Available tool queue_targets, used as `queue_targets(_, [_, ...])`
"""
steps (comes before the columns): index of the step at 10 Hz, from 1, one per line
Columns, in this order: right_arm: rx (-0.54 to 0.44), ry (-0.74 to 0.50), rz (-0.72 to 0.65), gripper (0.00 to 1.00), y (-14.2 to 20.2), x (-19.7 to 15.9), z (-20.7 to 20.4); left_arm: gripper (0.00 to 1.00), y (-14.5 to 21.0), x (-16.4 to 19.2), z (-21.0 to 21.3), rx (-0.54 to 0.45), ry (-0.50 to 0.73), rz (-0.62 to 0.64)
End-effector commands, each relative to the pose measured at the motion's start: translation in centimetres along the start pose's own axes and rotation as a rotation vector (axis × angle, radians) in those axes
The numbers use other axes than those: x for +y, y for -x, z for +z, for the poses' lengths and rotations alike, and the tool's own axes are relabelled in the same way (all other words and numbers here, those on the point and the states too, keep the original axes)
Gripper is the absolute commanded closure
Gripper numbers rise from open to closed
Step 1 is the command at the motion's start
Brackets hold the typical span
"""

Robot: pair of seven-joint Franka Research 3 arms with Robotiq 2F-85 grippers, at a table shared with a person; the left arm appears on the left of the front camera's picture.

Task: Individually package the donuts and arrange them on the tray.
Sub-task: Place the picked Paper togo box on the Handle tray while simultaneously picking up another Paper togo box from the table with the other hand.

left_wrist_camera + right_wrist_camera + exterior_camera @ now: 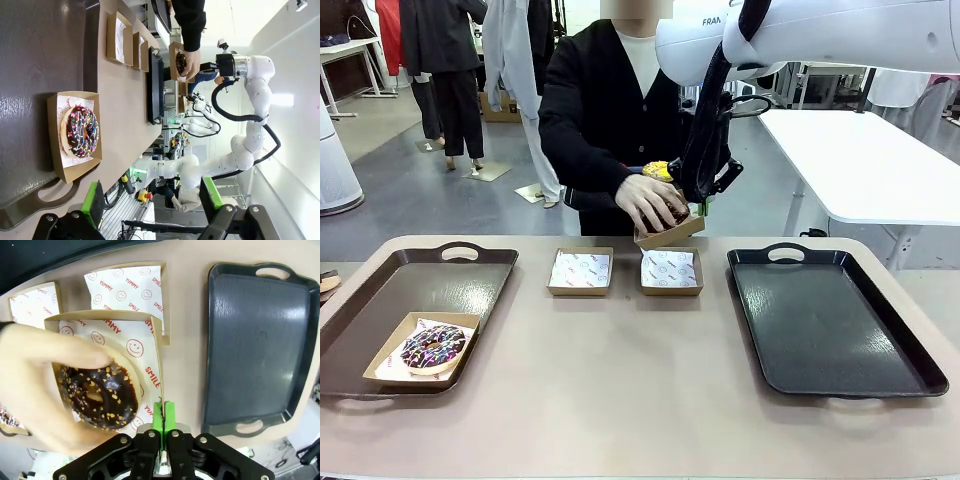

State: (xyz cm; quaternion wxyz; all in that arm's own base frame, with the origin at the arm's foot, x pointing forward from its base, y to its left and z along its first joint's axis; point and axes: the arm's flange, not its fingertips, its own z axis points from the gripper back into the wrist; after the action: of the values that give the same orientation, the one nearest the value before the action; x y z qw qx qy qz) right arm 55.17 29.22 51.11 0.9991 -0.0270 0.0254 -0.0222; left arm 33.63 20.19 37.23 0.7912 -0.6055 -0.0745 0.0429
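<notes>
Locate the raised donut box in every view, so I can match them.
Front: raised box, centre, under the person's hand.
Left wrist: box top centre, by the far arm.
Right wrist: box left of centre, right tool clamping its rim.
Shared landmark: right-hand black tray.

Tray [430, 285] [830, 320]: two counted. Box [382, 365] [580, 270] [671, 270] [672, 232]: four counted, paper-lined. Donut [432, 346] [117, 395]: two counted in plain sight.
</notes>
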Motion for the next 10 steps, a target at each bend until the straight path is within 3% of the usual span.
queue_targets(1, [0.001,-0.001,0.000,1.00,0.35,-0.28,0.02,0.00,0.09,-0.02,0.17,-0.005,0.003,-0.002])
queue_targets(10, [0.001,-0.001,0.000,1.00,0.35,-0.28,0.02,0.00,0.09,-0.02,0.17,-0.005,0.003,-0.002])
